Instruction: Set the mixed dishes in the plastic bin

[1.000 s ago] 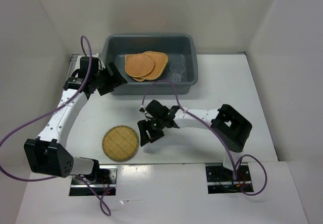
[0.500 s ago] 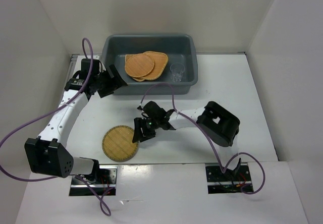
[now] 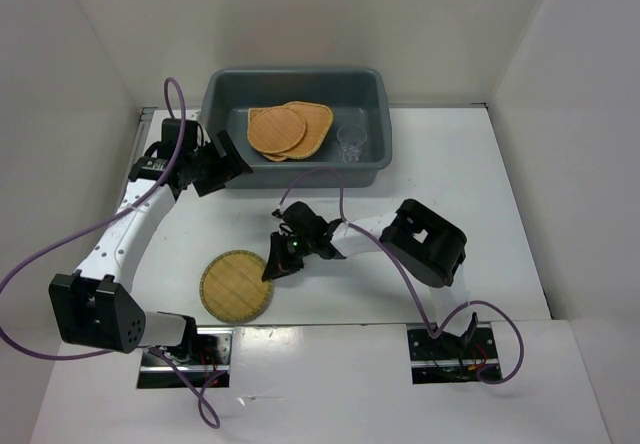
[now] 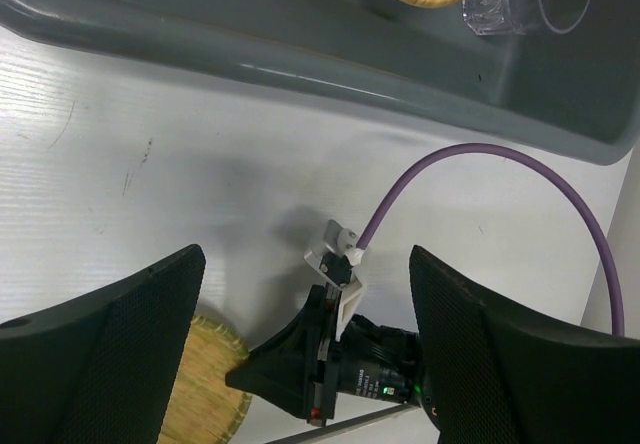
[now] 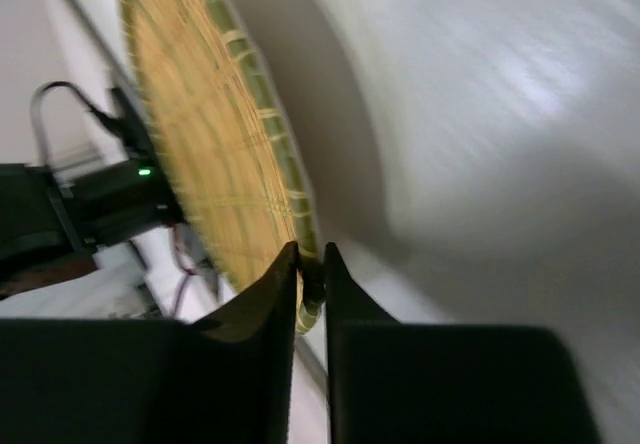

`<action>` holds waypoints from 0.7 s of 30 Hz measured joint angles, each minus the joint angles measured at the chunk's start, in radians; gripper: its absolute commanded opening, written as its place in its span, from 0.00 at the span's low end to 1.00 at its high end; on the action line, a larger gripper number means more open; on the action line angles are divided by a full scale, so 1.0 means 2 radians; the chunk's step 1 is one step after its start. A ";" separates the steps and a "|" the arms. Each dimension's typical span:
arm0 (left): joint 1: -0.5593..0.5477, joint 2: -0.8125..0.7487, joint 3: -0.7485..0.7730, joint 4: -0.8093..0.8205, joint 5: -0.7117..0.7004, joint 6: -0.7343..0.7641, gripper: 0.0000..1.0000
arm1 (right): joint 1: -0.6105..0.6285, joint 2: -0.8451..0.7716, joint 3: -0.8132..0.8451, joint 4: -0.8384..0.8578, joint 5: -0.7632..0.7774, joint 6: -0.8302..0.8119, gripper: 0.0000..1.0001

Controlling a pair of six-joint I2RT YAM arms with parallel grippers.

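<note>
1. Grip state: the right gripper [image 3: 270, 267] has its jaws drawn to a narrow slot on the right rim of the round tray [image 3: 237, 285]. The right wrist view shows that rim pinched between both fingers [image 5: 270, 299].
2. The left gripper [image 3: 228, 159] stands wide apart and holds nothing, just beside the left near corner of the plastic bin [image 3: 225, 99].
3. The round tray sits on the table [image 3: 480, 214] close to its near edge, well apart from the bin. Bare white surface lies between them.
4. The bin holds the stacked trays [image 3: 290, 129] at centre and the glass cup [image 3: 351, 143] at right. Bare grey floor shows at its left.
5. Only the top view shows the whole bin. The left wrist view shows its near wall, the cup and the right gripper.
</note>
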 measured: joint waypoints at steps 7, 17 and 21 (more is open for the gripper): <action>0.000 0.000 0.000 -0.001 -0.004 0.001 0.90 | -0.001 -0.004 -0.001 0.018 -0.027 0.002 0.00; 0.000 -0.032 0.025 -0.026 -0.051 0.012 0.93 | -0.004 -0.173 -0.044 -0.136 0.035 -0.053 0.00; 0.000 -0.052 0.043 -0.039 -0.080 0.013 1.00 | -0.056 -0.286 -0.050 -0.188 0.035 -0.062 0.00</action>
